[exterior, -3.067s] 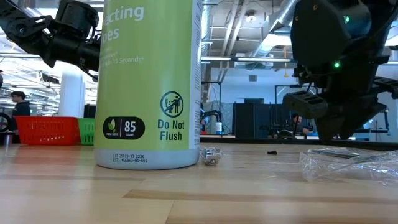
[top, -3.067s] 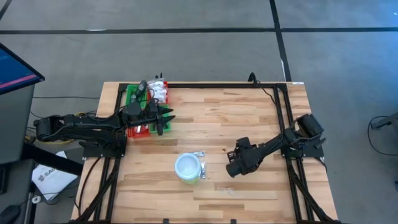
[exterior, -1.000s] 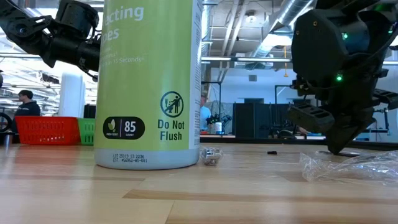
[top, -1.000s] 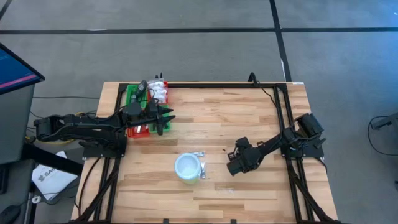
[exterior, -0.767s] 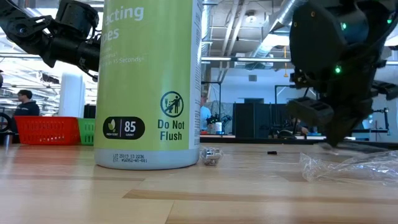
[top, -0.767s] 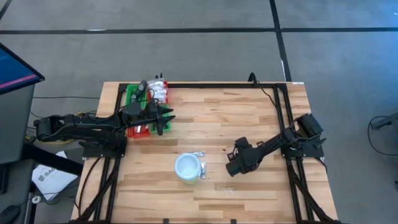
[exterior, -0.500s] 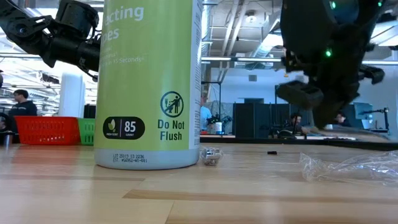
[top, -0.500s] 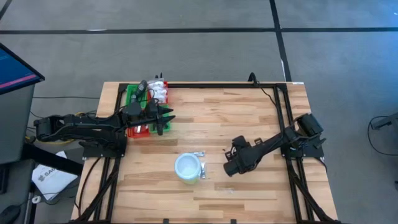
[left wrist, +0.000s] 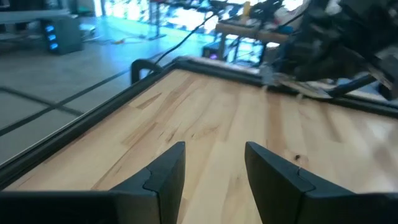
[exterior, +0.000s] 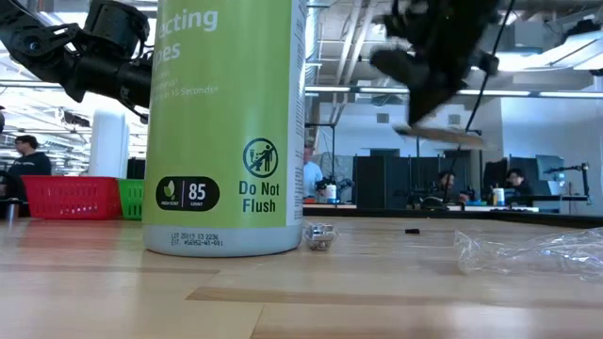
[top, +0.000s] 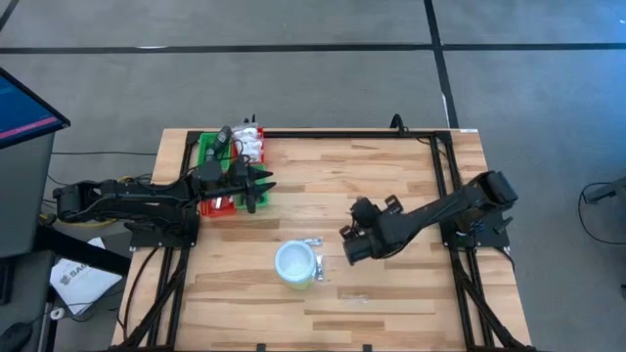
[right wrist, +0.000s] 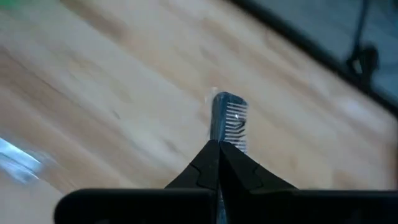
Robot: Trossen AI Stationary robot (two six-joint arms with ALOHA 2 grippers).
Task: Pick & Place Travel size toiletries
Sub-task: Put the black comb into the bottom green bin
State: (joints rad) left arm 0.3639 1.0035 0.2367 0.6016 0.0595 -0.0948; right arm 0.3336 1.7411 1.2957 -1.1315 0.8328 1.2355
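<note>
On the left of the pale, plank-grained wooden tabletop (top: 391,186), the red and green compartment tray (top: 209,149) sits by the far left corner, its walls a latticed plastic. White lumpy packets (top: 252,147) fill its far end; what lies deeper in the compartments is covered by the arm. The left gripper (top: 262,185) hangs just beside the tray's inner edge, its two dark tapered fingers parted with nothing between them, bare wood showing through the gap in its wrist view.

Toward the middle, near the front edge, stands the round white tub (top: 295,264) with a glossy green side; in the low view it is so near that its top is cut off. Touching its right side lies a small crinkled clear sachet (top: 314,243), and another clear scrap (top: 354,298) lies well apart, nearer the front, hardly visible against the grain.

To the right, the right gripper (top: 347,249) is raised off the wood, near the tub, its jaws clenched on a slim item (right wrist: 227,124). That piece looks dark blue-grey with a row of pale teeth, a flat narrow shape standing out beyond the fingertips; it is a small comb. In the low view a crumpled clear wrapper (exterior: 537,252) rests on the wood at far right.
</note>
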